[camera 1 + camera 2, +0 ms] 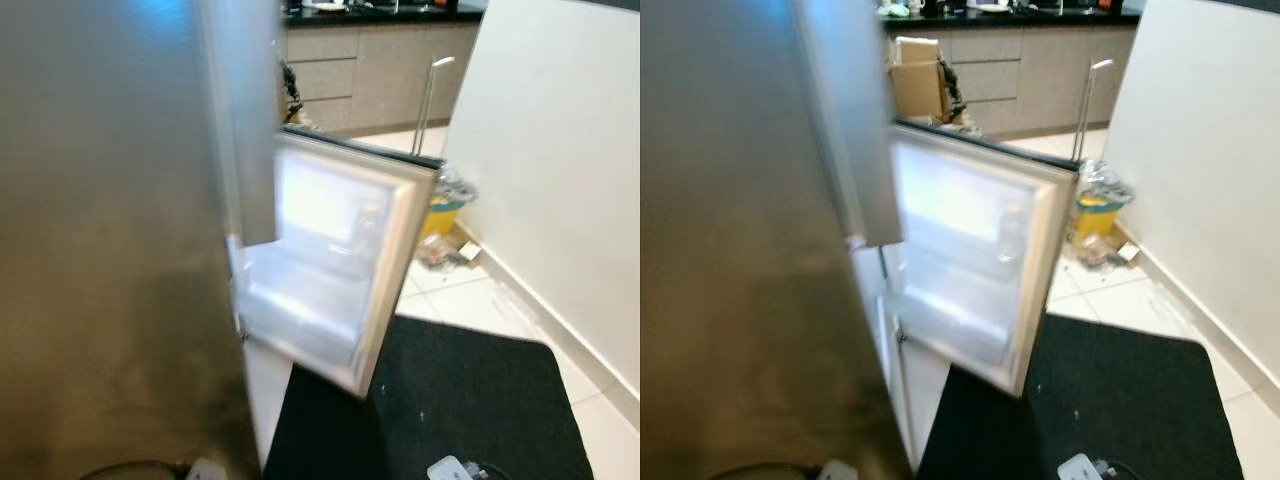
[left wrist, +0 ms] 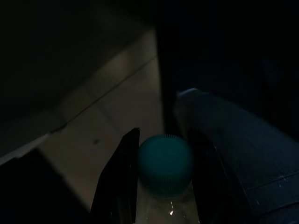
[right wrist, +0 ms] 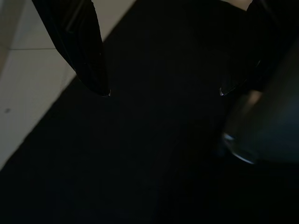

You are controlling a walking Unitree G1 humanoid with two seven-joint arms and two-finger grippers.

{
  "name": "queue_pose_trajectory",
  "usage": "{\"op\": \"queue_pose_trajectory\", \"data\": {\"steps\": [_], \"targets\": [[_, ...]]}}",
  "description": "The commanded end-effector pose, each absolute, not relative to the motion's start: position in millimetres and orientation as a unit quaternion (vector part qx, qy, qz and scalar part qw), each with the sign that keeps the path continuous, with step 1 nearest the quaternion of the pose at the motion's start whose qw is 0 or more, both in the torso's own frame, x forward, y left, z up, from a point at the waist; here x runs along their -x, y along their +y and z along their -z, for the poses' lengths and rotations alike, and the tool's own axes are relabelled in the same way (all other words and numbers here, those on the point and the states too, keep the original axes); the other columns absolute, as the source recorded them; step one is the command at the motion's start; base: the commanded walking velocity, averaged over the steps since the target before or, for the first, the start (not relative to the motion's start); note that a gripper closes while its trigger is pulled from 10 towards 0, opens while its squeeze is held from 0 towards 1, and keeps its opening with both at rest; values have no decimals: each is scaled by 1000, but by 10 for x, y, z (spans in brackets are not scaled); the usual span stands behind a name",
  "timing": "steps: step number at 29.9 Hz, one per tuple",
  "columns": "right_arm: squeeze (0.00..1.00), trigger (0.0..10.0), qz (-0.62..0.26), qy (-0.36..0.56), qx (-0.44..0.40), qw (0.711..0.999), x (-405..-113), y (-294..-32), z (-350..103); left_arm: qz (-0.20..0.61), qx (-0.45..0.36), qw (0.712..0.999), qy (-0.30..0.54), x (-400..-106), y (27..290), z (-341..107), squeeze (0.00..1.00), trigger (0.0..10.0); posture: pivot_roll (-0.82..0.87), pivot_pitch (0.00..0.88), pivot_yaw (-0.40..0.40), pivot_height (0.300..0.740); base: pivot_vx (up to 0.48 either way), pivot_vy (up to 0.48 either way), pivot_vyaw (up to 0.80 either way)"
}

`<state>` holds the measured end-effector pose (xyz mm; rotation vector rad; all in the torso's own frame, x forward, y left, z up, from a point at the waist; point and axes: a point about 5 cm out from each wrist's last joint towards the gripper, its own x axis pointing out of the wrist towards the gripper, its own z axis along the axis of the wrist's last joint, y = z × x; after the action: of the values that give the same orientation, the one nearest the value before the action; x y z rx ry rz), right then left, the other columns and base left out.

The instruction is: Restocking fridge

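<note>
1. The left gripper [image 2: 161,179] was clamped on a clear bottle with a teal cap [image 2: 165,163], one black finger [image 2: 119,182] on each side of the neck just under the cap. It hung low over pale floor tiles [image 2: 112,116] beside the black mat [image 1: 470,400], close beside the fridge.

2. The right gripper [image 3: 163,91] hung spread wide and empty above the mat, holding nothing.

3. The head views showed the steel fridge [image 1: 110,250] filling the robot's left, and its lower door [image 1: 340,255] swung open toward the room. The white door shelves [image 1: 310,300] looked mostly bare. A faint bottle-like shape sat in the upper shelf, too blurred to be sure.

4. Risk: the grip sat high on the neck. I judged that the bottle could swing or slip through the fingers when the arm lifted, since its body hung free below.

5. Risk: the open door stood on the far side of the compartment's opening. A raised arm or the bottle could have knocked the door's edge and pushed it further open.

6. Risk: both head views were blurred, so the aim at a shelf could have been off. The bottle might have caught the shelf rail and tipped out onto the tiles.

7. Risk: a white part and cable [image 1: 455,468] on the robot's own right arm hung above the mat. A step toward the fridge could have snagged it.
</note>
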<state>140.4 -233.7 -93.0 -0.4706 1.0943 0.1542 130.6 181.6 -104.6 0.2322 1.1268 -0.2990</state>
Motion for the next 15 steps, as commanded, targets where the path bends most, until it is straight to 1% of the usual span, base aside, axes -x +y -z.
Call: {"op": "queue_pose_trajectory", "data": {"steps": [1,10,12,15], "targets": [[0,10000,-86,510,219,828,-1431,-2250,939,148,-109,813,553,-1183,1815,1088,0,10000,-31,5,-7,740,0,-461,0],[0,10000,-100,510,219,826,-1436,-2225,942,147,-107,813,553,-1186,1812,1088,0,10000,-36,8,-4,740,0,-461,0],[0,10000,-107,512,195,829,-1425,-2198,949,146,-104,813,553,-1187,1804,1088,0,10000,-33,9,-6,740,0,-461,738],[0,10000,-111,512,190,830,-1428,-2184,949,144,-102,815,553,-1189,1800,1088,0,10000,-34,11,-6,740,0,-414,738]]}}
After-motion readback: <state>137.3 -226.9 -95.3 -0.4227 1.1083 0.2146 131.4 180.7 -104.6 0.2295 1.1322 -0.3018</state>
